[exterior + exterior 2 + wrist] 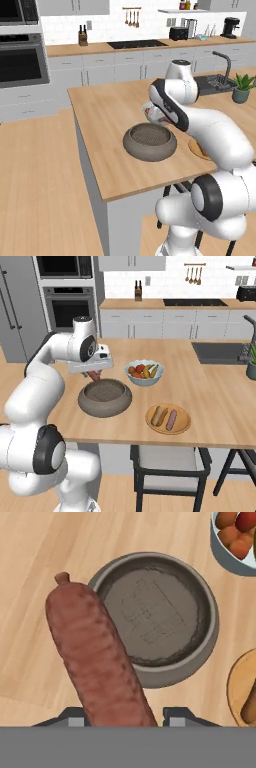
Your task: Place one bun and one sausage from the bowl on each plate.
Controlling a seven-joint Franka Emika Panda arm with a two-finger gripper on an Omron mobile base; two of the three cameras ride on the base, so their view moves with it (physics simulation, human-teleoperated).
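The end effector (93,375) hangs above the grey bowl (105,397), its fingers clamped on a reddish-brown sausage (97,657) — held clear of the wooden surface (200,386). To the bowl's right, the tan wooden plate (168,419) carries one bun and one sausage. The fruit bowl (144,372) sits just behind — near the grey bowl's far rim.

You're looking at a matt, rough, stone-like bowl (155,619) sitting on a smooth light wood-grain counter (40,557). The sausage (97,657) has a mottled, slightly glossy reddish skin, and the plate (168,418) by the counter's near edge looks like tan wood.
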